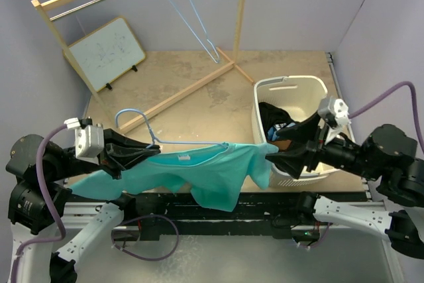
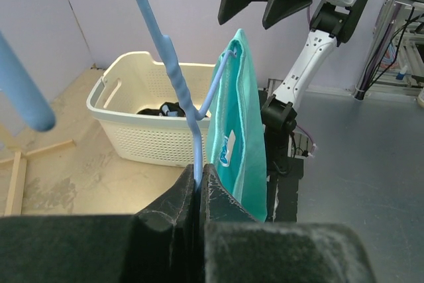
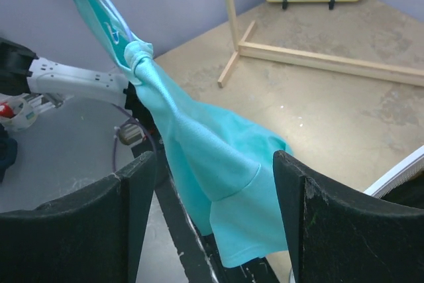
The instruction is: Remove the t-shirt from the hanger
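Note:
A teal t-shirt [image 1: 205, 173] hangs on a light blue hanger [image 1: 192, 142] held level above the table's near edge. My left gripper [image 1: 151, 152] is shut on the hanger's wire just below its hook, and the left wrist view shows the wire [image 2: 197, 157] pinched between the jaws [image 2: 199, 175]. My right gripper [image 1: 270, 149] is open at the shirt's right end. In the right wrist view the sleeve [image 3: 232, 190] hangs between the spread fingers [image 3: 136, 190] without being pinched. The shirt is bunched on the hanger's end [image 3: 139, 54].
A white laundry basket [image 1: 291, 84] with dark clothes stands at the right, just behind my right gripper. A wooden garment rack [image 1: 192, 87] holds another blue hanger [image 1: 195, 18] at the back. A small whiteboard [image 1: 109, 51] leans at the back left.

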Available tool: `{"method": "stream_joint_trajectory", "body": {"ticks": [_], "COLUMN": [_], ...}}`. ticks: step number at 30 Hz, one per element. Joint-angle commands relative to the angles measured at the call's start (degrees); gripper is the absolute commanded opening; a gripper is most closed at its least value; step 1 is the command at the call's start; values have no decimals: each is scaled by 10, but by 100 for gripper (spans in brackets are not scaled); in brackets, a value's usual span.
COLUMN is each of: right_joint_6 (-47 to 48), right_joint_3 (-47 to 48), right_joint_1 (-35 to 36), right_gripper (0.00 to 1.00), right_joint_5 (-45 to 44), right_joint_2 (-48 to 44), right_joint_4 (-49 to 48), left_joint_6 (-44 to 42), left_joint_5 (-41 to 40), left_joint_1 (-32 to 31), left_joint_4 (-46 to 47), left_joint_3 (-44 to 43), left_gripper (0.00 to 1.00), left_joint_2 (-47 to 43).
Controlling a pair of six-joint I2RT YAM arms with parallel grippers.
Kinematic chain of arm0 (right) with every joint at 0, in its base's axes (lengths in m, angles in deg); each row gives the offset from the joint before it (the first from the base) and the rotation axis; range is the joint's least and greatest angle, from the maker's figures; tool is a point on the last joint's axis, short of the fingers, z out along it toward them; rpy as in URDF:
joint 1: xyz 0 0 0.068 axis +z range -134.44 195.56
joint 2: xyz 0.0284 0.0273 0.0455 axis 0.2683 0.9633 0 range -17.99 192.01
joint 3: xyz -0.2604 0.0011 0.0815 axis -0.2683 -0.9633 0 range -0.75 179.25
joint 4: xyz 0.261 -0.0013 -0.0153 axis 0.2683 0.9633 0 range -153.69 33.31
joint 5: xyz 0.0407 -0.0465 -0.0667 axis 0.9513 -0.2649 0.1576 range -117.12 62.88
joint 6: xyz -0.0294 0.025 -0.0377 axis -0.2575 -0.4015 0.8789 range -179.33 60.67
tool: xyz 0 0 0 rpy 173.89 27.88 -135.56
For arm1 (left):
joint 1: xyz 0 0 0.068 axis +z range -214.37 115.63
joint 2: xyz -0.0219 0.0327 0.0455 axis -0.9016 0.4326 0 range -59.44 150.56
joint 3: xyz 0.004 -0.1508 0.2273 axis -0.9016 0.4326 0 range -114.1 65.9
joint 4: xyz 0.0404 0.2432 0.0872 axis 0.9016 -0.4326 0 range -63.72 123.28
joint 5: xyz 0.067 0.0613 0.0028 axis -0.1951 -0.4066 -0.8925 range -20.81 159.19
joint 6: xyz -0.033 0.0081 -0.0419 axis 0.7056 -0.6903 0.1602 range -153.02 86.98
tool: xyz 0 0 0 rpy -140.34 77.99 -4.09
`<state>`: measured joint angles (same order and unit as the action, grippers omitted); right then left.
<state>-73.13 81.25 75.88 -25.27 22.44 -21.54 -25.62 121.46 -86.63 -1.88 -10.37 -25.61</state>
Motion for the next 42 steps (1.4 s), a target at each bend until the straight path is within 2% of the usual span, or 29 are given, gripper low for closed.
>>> {"method": "stream_joint_trajectory", "body": {"ticks": [1, 6, 11, 13, 14, 16, 17, 24, 27, 31, 36, 42], "right_joint_6": [22, 39, 51, 51, 51, 41, 23, -81, -113, -132, -122, -126], "right_joint_3": [8, -49, -71, -76, -77, -78, -78, -32, -21, -38, -114, -141], "right_joint_1": [0, 0, 0, 0, 1, 1, 1, 0, 0, 1, 0, 1], "right_gripper": [74, 75, 75, 70, 55, 16, 1, 0, 0, 0, 0, 0], "right_joint_5": [28, 107, 113, 113, 107, 85, 54, -260, -325, -298, -145, -151], "right_joint_2": [2, 13, 25, 28, 30, 35, 35, -1, -19, -4, 19, 56], "right_joint_4": [9, -47, -76, -85, -88, -79, -77, 2, 38, 68, -16, -52], "left_joint_6": [-9, 1, 8, 7, 5, -1, -4, -36, -38, -21, 6, 18], "left_joint_5": [6, 9, 16, 10, 6, -4, -10, -107, -139, -162, -172, -205], "left_joint_1": [2, 2, 2, 2, 2, 2, 2, 2, 2, 2, 2, 2], "left_joint_4": [14, 28, 29, 25, 22, 13, 8, -48, -51, -19, 27, 48], "left_joint_3": [-34, -34, -37, -37, -37, -36, -36, -40, -36, -27, -7, -4], "left_gripper": [0, 0, 0, 0, 0, 0, 0, 0, 0, 0, 0, 0], "left_joint_2": [4, 4, 2, -1, -2, -4, -6, -30, -44, -60, -69, -86]}}
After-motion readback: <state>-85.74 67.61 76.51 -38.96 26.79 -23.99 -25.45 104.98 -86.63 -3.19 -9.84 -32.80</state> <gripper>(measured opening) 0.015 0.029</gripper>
